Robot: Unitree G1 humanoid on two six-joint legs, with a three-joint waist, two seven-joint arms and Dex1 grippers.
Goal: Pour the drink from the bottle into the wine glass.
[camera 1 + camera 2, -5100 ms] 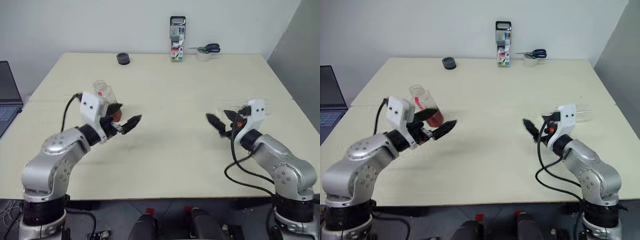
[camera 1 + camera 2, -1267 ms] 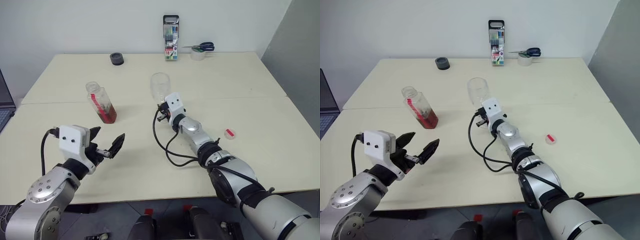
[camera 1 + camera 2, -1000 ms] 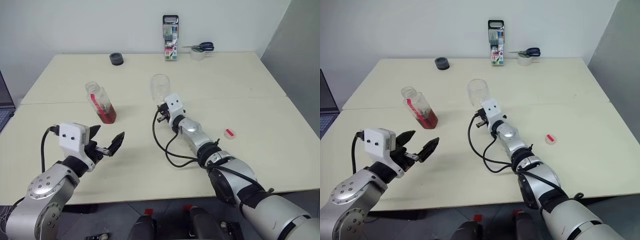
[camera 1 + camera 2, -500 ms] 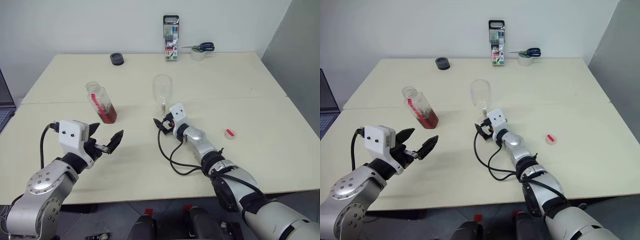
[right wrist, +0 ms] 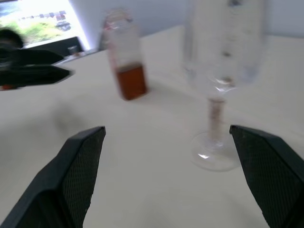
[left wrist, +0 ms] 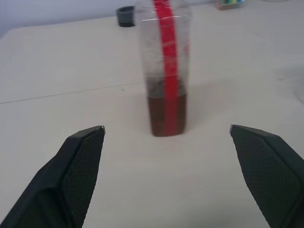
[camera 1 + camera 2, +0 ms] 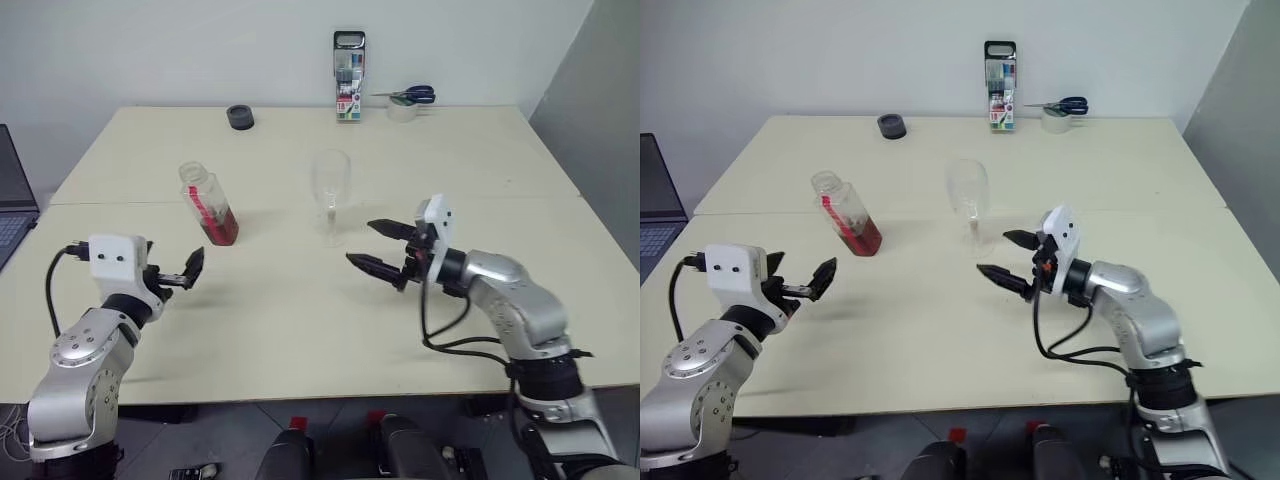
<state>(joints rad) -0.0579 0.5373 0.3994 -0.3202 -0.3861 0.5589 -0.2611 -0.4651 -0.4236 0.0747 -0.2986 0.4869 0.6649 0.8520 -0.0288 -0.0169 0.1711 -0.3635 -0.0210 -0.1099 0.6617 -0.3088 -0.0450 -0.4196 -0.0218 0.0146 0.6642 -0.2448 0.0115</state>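
The bench [image 7: 300, 300] carried everything. The right arm reached in bent at the elbow, its right gripper [image 7: 378, 246] level, pointing leftward, jaws wide and empty, just short of the wine glass [image 7: 330, 195] standing upright mid-bench. The left gripper [image 7: 185, 272] hung level, jaws wide, facing the bottle [image 7: 209, 204], which stood upright, uncapped, with the drink [image 7: 221, 229] low inside.
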